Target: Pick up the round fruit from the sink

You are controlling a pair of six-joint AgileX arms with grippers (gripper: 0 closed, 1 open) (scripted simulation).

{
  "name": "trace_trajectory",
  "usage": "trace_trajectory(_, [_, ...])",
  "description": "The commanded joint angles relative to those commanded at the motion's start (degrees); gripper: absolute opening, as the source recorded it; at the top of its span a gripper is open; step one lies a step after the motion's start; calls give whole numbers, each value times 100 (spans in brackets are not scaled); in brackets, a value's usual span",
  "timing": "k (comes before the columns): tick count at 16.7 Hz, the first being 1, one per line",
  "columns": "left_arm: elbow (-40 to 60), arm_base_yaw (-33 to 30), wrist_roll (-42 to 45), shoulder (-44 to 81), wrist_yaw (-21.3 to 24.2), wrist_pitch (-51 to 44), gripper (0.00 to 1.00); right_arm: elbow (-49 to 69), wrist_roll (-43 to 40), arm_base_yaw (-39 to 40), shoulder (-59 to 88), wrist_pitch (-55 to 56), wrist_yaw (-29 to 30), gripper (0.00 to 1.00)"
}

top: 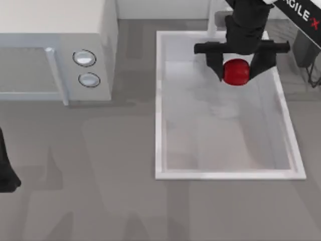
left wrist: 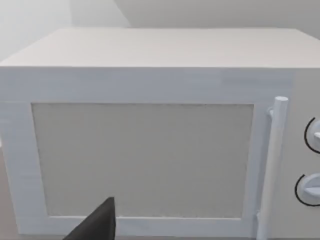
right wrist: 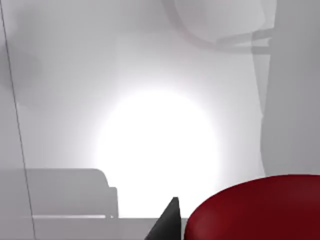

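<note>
In the top view, the right gripper sits in the upper right of the frame over the far end of the sink, its two fingers clasped on either side of the round fruit. The left arm rests parked at the lower left edge; whether its fingers are closed cannot be told. The left wrist view faces the white microwave. The right wrist view shows the round fruit at lower right beside a dark fingertip.
</note>
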Motion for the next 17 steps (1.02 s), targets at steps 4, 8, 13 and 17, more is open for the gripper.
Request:
trace_trajectory(4, [0,0,0,0,0,0,100,1516,-20,-20,-14,-1489,0,0])
trace_trajectory(8, [0,0,0,0,0,0,100,2083,-35,-35,-59,-2047,0,0])
trace_trajectory(13, [0,0,0,0,0,0,100,3097,-25,13,402,-1852,-33,0])
trace_trajectory(17, [0,0,0,0,0,0,100,2494,-184,-144,-34,-1700,-40,0])
